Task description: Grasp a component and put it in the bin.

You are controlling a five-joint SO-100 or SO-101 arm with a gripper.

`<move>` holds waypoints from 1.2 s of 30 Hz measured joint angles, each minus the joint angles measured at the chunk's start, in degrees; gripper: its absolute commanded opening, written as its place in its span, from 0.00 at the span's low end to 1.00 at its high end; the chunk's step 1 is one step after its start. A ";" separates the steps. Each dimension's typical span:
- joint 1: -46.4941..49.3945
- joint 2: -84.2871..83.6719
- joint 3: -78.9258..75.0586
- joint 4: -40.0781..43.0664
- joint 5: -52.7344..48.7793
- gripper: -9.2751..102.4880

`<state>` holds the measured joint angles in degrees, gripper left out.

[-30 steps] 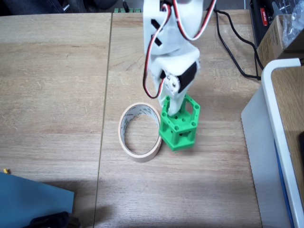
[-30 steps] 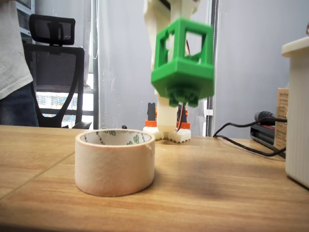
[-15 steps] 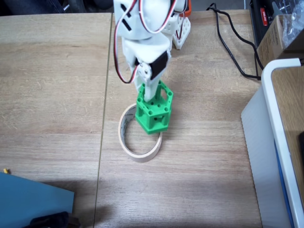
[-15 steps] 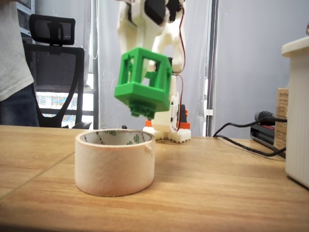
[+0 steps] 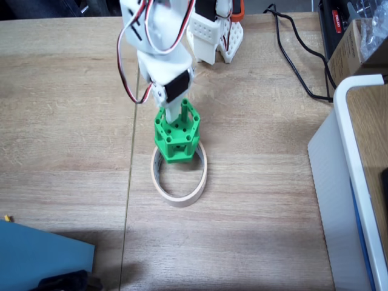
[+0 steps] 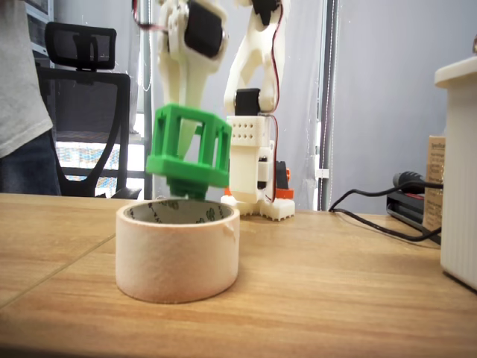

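Note:
The green hexagonal component hangs in the air with my white gripper shut on it from above. It hovers over the far rim of the bin, a beige ring of masking tape lying flat on the wooden table. From the low side view the component sits just above the bin's top edge, slightly tilted, its underside almost touching the rim. The gripper reaches down into the component's open frame, so its fingertips are mostly hidden.
The arm's white base stands at the table's far edge. Black cables run at the far right. A large white tray with a blue edge fills the right side. A blue sheet lies at the near left corner. A person stands at the left.
The gripper has carried the green component leftward and lower, from beside the tape ring's right side to just above its far rim.

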<state>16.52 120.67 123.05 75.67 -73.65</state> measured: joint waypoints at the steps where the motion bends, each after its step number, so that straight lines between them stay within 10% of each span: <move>1: 0.00 -0.62 -0.09 0.00 0.18 0.09; 36: -0.35 -12.13 -13.10 -0.09 -0.09 0.09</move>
<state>16.17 108.54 109.95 75.59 -73.74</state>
